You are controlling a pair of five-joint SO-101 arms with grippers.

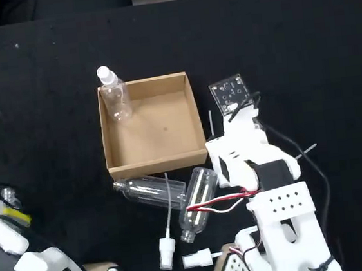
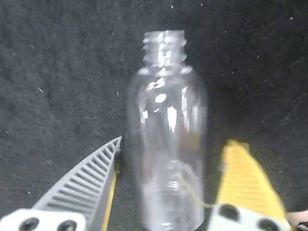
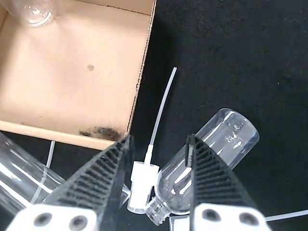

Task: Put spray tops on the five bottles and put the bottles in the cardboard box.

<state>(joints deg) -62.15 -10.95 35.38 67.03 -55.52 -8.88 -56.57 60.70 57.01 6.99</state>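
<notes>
Clear plastic, neck bare: an uncapped bottle sits ungripped in the open left claw between grey and yellow fingers. Beyond the right claw lies the brown cardboard box, one capped bottle in its far corner. That claw gapes (moderately), straddling a white spray top whose thin tube points away; a second bare-necked bottle lies just beside its finger.

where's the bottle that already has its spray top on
In the high view the capped bottle is inside the cardboard box, in its far left corner, with its spray top sticking out over the rim.
</notes>
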